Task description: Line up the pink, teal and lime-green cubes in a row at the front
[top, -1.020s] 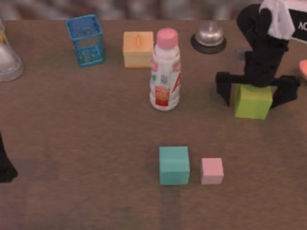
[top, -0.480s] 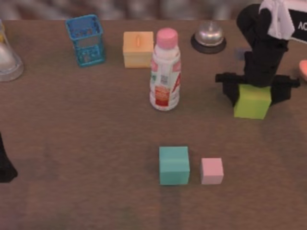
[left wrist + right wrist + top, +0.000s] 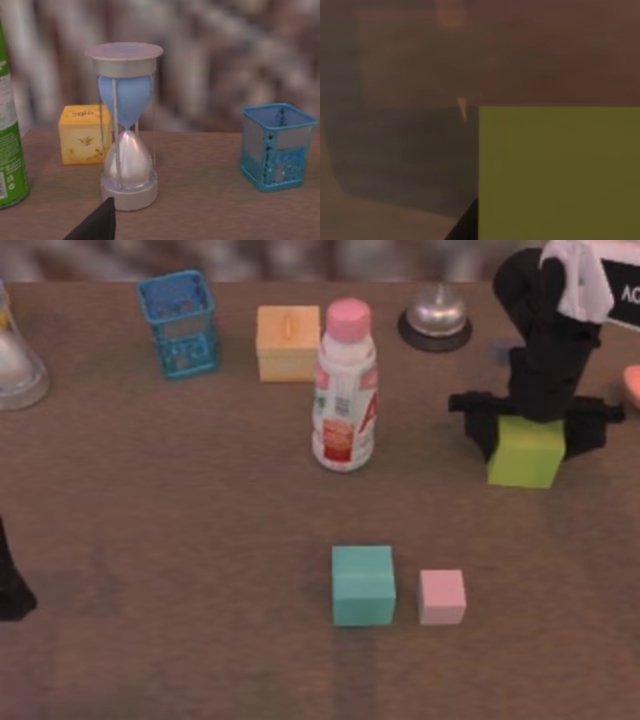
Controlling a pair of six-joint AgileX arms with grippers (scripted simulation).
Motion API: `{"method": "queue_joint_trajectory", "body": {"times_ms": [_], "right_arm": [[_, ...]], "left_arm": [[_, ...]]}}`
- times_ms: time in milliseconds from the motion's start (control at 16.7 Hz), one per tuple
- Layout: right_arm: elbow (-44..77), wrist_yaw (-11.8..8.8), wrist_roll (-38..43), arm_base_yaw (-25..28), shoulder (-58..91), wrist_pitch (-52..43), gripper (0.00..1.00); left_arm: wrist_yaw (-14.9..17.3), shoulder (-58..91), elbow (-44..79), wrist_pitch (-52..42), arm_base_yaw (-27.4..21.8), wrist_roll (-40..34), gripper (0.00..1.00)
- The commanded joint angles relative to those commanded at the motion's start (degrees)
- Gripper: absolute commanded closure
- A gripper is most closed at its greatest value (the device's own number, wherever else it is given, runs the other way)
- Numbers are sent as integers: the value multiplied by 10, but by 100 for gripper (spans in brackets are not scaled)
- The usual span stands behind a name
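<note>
Right gripper (image 3: 527, 435) sits low over the lime-green cube (image 3: 527, 453) at the right of the table, mid-depth, its black fingers pressed against the cube's two side faces; I read this as clamped on the cube, which rests on the table (image 3: 200, 540). Right wrist view confirms the closeness: a flat lime face (image 3: 560, 172) fills much of it. Left arm (image 3: 12, 585) is parked at the left edge, fingers not readable. Teal cube (image 3: 363, 585) and pink cube (image 3: 442, 597) lie near the front, just beside each other with a narrow gap, pink to the right. Step in hand, as I judge it: lift the lime cube and carry it forward to join that pair. To do it well, raise it straight up first, keep the faces square to the row, and set it down in line with the other two without nudging either. All three cubes are plain, matte and sharp-edged, so flat faces should give a stable pinch; the lime one is the largest, leaving little spare finger width. Bystanders along the back: a glossy white bottle with a pink cap (image 3: 345, 385), a polished metal bell (image 3: 436, 315), a pale orange slotted box (image 3: 288, 342), a blue mesh basket (image 3: 178, 323), and an hourglass (image 3: 125, 125).
</note>
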Motion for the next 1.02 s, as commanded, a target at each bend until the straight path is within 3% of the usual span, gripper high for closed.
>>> {"method": "queue_joint_trajectory", "body": {"times_ms": [480, 840, 1020], "right_arm": [[10, 2, 0, -1, -6, -10, 100], [101, 1, 0, 3, -29, -128, 100], [110, 1, -1, 3, -33, -139, 100]], "left_arm": [[0, 0, 0, 0, 0, 0, 0], [0, 0, 0, 0, 0, 0, 0], [0, 0, 0, 0, 0, 0, 0]]}}
